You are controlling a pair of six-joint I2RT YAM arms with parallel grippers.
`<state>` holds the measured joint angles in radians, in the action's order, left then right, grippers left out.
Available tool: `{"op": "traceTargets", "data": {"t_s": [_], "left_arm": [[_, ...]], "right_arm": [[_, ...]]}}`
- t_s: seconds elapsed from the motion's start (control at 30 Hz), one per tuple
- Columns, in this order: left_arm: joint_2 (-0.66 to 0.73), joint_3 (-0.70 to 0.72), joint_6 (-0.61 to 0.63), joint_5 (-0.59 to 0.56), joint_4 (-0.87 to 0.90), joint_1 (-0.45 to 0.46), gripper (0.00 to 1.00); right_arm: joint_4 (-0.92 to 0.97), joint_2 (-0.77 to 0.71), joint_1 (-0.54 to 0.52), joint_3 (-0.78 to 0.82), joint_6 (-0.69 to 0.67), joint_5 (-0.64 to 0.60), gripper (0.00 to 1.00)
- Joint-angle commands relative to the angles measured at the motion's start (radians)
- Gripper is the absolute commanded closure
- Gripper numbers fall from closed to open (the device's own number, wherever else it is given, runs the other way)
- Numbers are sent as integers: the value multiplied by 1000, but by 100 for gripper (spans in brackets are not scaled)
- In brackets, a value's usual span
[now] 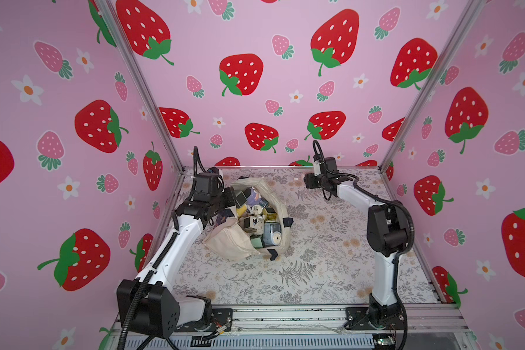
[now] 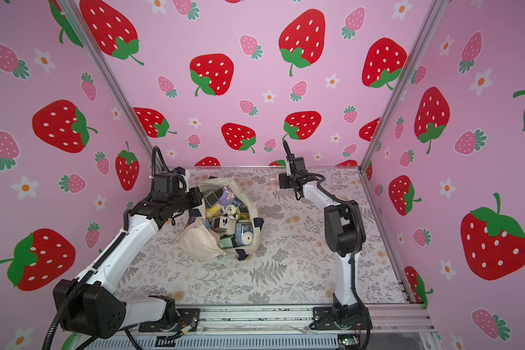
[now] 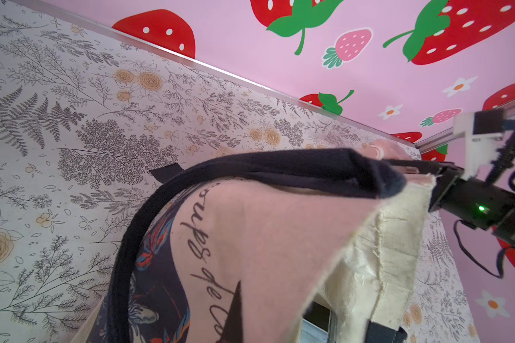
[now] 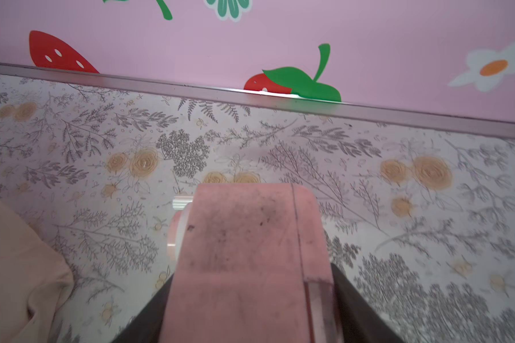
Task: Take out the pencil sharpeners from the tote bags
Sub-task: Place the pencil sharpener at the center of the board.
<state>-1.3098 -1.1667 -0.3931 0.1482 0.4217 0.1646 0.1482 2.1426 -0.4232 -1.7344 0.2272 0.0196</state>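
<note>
The right tool, beside the cream canvas tote bag with navy handles, grips a pink plastic box sharpener across flat sides; it is likely light, rigid and slick. The left tool pinches the limp tote's rim; pastel sharpeners fill it.

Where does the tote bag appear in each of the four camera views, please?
In both top views: the tote bag lies open on the left half of the table.
Left wrist: it fills the foreground, with its navy handle across it.
Right wrist: only a cream fold at the frame's edge, probably the bag.
Shared landmark: the silver rail under the back wall.
</note>
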Motion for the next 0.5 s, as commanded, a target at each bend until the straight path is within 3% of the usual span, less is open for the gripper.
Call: {"op": "traceTargets", "data": {"t_s": [0.0,0.2,0.47], "left_arm": [[-5,0,5,-5,31,9,100],[-9,1,5,-34,30,8,100],[-8,4,2,-32,27,9,100]], "right_arm": [[50,94,-4,-153,-31,33,59],[116,253,-7,-324,6,96,57],[142,328,-27,-374,3,98,50]]}}
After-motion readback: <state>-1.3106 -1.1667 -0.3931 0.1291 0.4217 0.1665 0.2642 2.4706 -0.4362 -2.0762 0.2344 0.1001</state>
